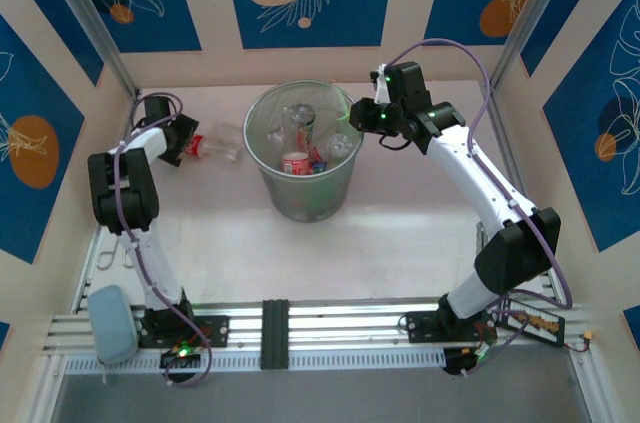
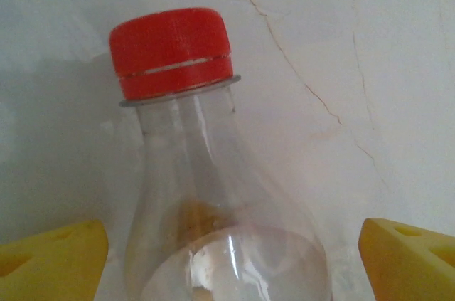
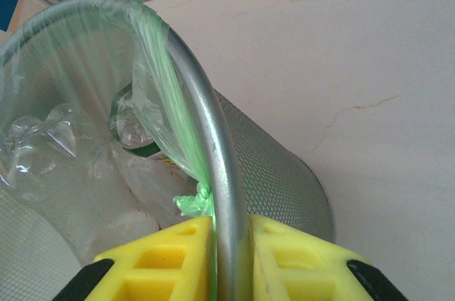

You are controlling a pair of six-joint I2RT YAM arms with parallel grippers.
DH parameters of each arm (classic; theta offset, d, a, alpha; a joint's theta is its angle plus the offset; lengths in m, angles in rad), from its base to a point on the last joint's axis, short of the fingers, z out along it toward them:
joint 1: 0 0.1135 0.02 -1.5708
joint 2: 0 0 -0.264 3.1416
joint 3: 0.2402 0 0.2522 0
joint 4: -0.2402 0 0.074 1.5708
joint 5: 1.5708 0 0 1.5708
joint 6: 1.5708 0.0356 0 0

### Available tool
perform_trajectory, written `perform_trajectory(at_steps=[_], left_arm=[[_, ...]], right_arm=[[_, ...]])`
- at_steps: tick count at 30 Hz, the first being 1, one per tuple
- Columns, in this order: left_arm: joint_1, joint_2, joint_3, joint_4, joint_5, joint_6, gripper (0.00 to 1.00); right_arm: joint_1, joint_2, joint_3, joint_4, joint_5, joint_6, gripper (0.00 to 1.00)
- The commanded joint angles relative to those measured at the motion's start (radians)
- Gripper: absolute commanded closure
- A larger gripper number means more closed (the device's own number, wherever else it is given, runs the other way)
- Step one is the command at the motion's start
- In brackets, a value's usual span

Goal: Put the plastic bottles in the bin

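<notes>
Plastic bottle (image 2: 213,194) to fetch lies on the table (image 1: 230,243) between the wide-spread fingers (image 2: 53,262) of the left gripper (image 2: 229,265), its red cap (image 2: 170,52) pointing away from the wrist. The jaws should probably close squarely on the shoulder, and gently, since thin plastic may squirt out, then lift it above the rim. Beyond stands one bin (image 1: 300,198), its rim clamped tight by the right gripper (image 3: 231,244). Count: one bottle outside and at least three inside, though the heap is unclear.
</notes>
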Motion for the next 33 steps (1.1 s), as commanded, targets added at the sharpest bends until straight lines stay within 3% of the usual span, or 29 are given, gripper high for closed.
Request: perform_trajectory(at_steps=[1, 14, 19, 27, 33], left_arm=[[0.008, 0.044, 0.024, -0.004, 0.007, -0.02, 0.1], [0.005, 0.093, -0.004, 0.019, 0.009, -0.047, 0.17], [0.005, 0.079, -0.023, 0.023, 0.009, -0.05, 0.27], [0.005, 0.017, -0.047, 0.032, 0.017, -0.045, 0.41], [0.005, -0.088, -0.084, 0.047, 0.032, -0.042, 0.42]], right_arm=[[0.026, 0.0, -0.024, -0.083, -0.033, -0.002, 0.8], [0.026, 0.009, -0.023, -0.08, -0.031, 0.0, 0.79], [0.026, 0.005, -0.03, -0.075, -0.033, -0.001, 0.79], [0.025, -0.004, -0.037, -0.075, -0.031, -0.004, 0.8], [0.023, -0.015, -0.047, -0.073, -0.03, -0.007, 0.8]])
